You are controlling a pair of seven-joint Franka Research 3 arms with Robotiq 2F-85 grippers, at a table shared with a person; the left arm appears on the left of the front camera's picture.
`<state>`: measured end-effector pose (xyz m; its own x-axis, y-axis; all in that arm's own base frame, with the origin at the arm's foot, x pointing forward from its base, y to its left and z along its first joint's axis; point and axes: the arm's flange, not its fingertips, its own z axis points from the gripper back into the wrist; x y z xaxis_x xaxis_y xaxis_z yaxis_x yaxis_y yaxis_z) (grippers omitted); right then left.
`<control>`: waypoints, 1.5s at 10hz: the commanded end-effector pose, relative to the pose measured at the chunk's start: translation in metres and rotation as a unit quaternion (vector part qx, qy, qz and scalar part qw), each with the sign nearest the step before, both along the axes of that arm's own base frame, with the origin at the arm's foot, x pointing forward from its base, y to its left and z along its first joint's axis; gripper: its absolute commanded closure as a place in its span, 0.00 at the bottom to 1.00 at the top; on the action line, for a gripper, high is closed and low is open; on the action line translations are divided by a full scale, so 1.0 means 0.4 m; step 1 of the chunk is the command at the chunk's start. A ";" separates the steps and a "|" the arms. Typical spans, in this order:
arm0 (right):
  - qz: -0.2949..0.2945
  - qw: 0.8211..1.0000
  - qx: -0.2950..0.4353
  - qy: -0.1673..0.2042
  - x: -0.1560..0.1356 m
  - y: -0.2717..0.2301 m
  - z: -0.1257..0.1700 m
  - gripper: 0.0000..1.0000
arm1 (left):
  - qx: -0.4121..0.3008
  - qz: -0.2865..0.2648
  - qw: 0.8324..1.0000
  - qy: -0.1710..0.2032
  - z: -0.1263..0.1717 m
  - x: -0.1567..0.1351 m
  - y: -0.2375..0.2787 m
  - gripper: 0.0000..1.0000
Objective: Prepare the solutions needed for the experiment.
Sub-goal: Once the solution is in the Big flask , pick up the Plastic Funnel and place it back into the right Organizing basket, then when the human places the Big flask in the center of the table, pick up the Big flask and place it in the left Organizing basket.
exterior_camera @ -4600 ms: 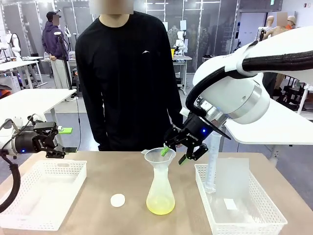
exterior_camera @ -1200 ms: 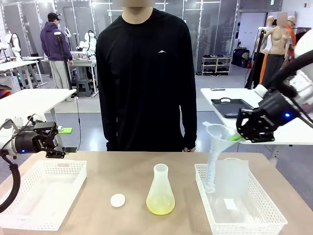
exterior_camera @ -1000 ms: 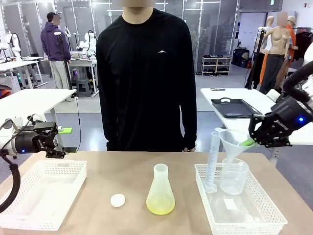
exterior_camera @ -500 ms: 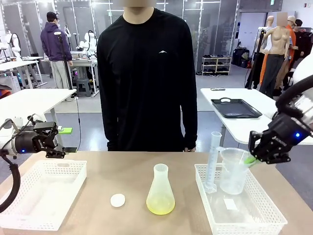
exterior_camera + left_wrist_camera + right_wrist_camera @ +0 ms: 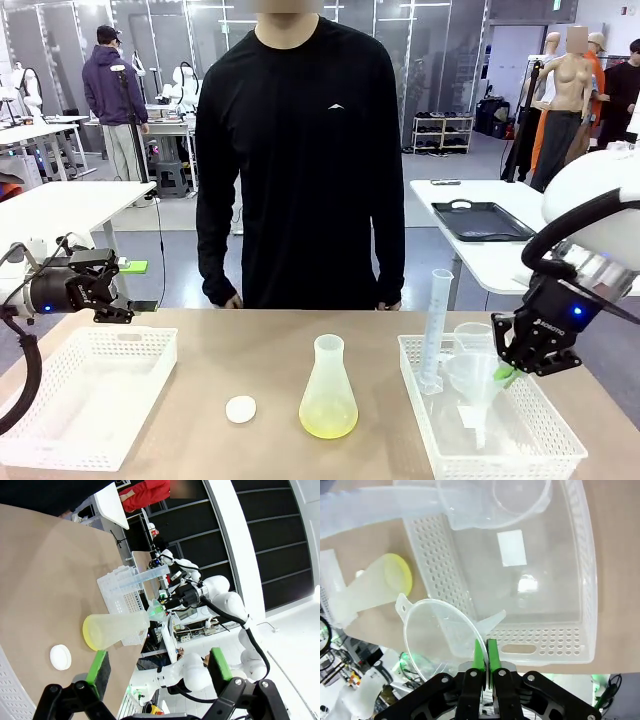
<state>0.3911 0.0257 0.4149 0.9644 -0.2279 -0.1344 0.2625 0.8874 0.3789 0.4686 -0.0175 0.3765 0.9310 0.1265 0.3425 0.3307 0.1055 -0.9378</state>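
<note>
Front view: the right pincer [image 5: 508, 376] is pinching the funnel [image 5: 470, 375] by its rim over the right basket [image 5: 500, 465], while the solution [image 5: 328, 426] is sitting in the flask [image 5: 328, 385] mid-tabletop [image 5: 230, 350].

Left wrist view: the left pincer [image 5: 159, 652] is standing spread wide.

Right wrist view: green pads [image 5: 479, 655] are squeezing the funnel's rim above the basket.

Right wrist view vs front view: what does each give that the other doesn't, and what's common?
Right wrist view: the right gripper up close from above, its green pads pinched on the rim of the funnel. Front view: the person and the open left gripper. Both: funnel, flask, its yellow solution, right basket.
</note>
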 end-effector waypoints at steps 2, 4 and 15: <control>-0.012 0.999 -0.044 0.023 0.036 0.036 -0.002 0.77 | 0.002 -0.004 1.000 -0.002 0.005 -0.005 0.001 0.00; -0.016 0.999 -0.043 0.019 0.039 0.046 -0.005 0.57 | 0.002 -0.004 1.000 -0.002 0.005 -0.005 0.001 0.00; -0.001 0.999 -0.031 0.017 0.028 0.036 -0.010 0.27 | 0.002 -0.004 1.000 -0.002 0.005 -0.005 0.001 0.00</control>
<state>0.4042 0.0396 0.4088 0.9585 -0.2423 -0.1500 0.2786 0.9074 0.3147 0.4685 -0.0175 0.3765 0.9310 0.1264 0.3425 0.3307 0.1055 -0.9378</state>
